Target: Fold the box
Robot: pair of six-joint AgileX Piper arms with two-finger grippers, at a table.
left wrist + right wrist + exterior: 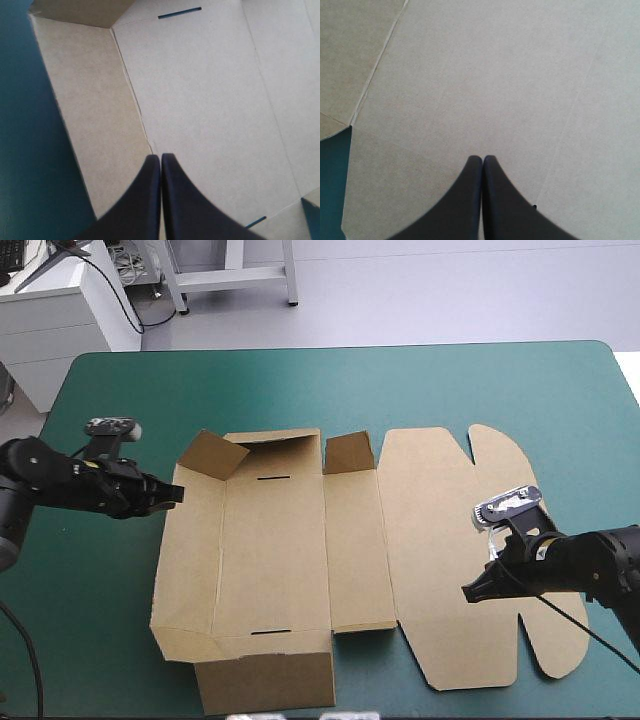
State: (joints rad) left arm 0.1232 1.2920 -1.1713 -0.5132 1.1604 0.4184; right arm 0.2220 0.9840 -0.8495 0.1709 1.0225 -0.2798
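— Nearest the high camera stood the near wall (265, 682) of the box (275, 560), raised, with its outer face toward us.

— Where did the box lie as a whole?

— In the middle of the teal-green cover (100, 620), with its long axis running across the table from left to right. The tray end was at the left, with the far wall (272, 442) up and the left wall (185, 560) leaning partway up. The lid (450, 540) lay flat at the right.

— Which arm was nearer the work?

— Each had its own end. The left gripper (176, 493) sat by the far end of the left wall, tips above its top edge, with the box lying to its right. In its wrist view the black fingers (145, 200) pointed over the crease between that wall and the base (210, 100). The right gripper (470, 592) hung over the lid, with the tray off to its left.

— How far open were they?

— Not at all. Each pair of fingers met in one pointed arch with nothing between them. Neither touched the board.

— And the coming move?

— I judged the left wall was the step in hand. The left gripper was best placed to push it upright toward the right, and closed fingers would suit a push.
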